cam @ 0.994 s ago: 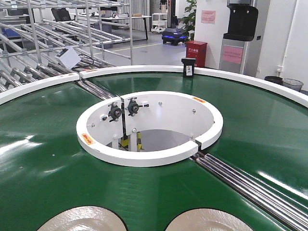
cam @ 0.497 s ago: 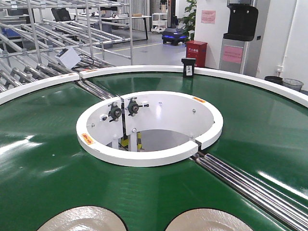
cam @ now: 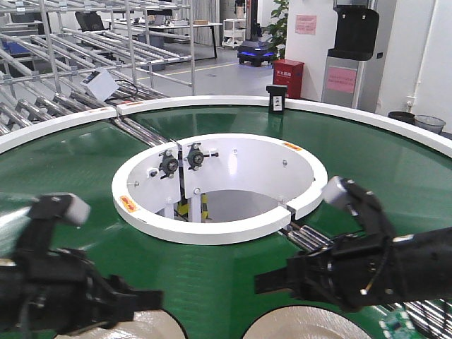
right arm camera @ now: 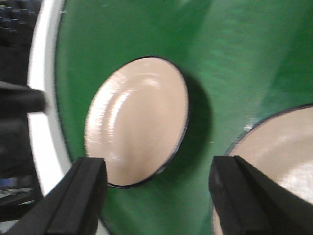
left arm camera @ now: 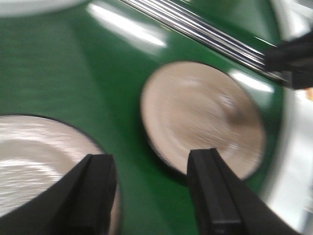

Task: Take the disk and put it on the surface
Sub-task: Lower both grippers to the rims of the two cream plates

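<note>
The left disk [cam: 159, 326] and right disk [cam: 296, 326] lie flat and face up on the green belt [cam: 70, 183], at 7 and 5 o'clock of the white ring [cam: 212, 233]. Being round, they show no long axis and point no way. Each is pale cream and glossy, shallow like a plate with a thin dark edge. The left gripper [left arm camera: 150, 156] and right gripper [right arm camera: 159, 166] hover over the belt, jaws spread wide and holding nothing.

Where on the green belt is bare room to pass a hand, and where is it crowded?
Free: the green belt left of the white ring, and right of it past the steel rollers. Crowded: the near edge, where two disks lie below the left gripper and right gripper.
</note>
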Tool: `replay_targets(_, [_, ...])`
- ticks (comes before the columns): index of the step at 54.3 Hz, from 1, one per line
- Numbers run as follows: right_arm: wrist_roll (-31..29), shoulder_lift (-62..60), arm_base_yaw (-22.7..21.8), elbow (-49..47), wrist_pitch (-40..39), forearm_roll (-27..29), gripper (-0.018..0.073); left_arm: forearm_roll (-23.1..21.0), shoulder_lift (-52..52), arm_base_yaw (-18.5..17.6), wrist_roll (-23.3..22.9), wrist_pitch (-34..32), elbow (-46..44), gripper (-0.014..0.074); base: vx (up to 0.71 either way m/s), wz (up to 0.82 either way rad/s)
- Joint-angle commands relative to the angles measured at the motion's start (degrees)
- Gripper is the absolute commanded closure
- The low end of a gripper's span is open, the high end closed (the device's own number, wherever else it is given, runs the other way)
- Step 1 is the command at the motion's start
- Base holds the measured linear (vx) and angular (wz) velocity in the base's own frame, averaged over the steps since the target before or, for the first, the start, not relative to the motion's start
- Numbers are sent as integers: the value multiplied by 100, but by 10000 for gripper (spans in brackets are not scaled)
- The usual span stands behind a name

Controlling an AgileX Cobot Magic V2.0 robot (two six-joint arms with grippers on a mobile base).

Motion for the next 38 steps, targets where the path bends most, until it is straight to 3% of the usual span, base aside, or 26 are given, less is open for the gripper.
replay_targets(1, [-251,35,-173,-224,107,581,65,-1060,161,231,496,157,-215,151,0,0])
replay_targets(9, [-230,119,-1015,-173,670,296,65,-923,592,1223,477,681,-192,151,0,0])
replay_targets(18, [-230,119,-2275,-173,1324,107,65,-74,844,2509,472,820,-192,151,0,0])
replay_targets(23, [-127,119,-2734,-173,1406,93,65,343,1020,3022,447,776,-192,151,0,0])
replay_targets(29, [-127,119,-2957,-173,1314,106,65,747,1377,3314,456,851,-192,151,0,0])
replay_targets(34, [-253,119,-2959,-173,1218,134,65,715,1784,3330,782,1123,-192,151,0,0])
replay_targets(38, [-359,119,-2959,-173,1191,301,65,367,2175,3299,1168,1248,-192,151,0,0])
